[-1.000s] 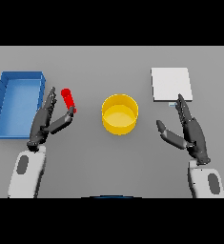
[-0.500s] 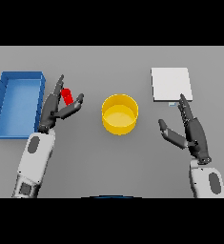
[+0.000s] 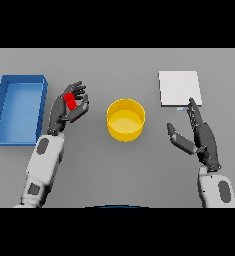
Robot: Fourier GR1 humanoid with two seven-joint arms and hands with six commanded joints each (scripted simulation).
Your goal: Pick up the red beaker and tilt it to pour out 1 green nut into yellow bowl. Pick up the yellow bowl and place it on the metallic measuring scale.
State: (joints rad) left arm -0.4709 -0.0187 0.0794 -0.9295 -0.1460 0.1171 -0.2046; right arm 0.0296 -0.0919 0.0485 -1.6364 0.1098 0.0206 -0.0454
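Grey tabletop (image 3: 114,170) carries all items observed. Nearest the front edge, toward the right side, the right robot hand (image 3: 201,137) rests with fingers straight and together, thumb held apart, gripping nothing; its fingertips point toward the far edge and end just short of the metallic measuring scale (image 3: 179,88).

Yellow bowl (image 3: 125,119) stands upright at the middle of the tabletop, between the two hands and apart from both. Its interior shows only yellow; contents, if any, cannot be made out.

Left of the bowl, the left robot hand (image 3: 69,107) is lowered, with its fingers and thumb curled round the red beaker (image 3: 70,101). The beaker sits inside that grasp, partly hidden by the fingers, near the bowl but not over it. Its tilt and contents cannot be determined.

Blue bin (image 3: 1,111) lies along the left edge, just beside the left hand; its floor shows plain blue. The scale, a pale flat square, lies toward the far right corner with nothing on it.
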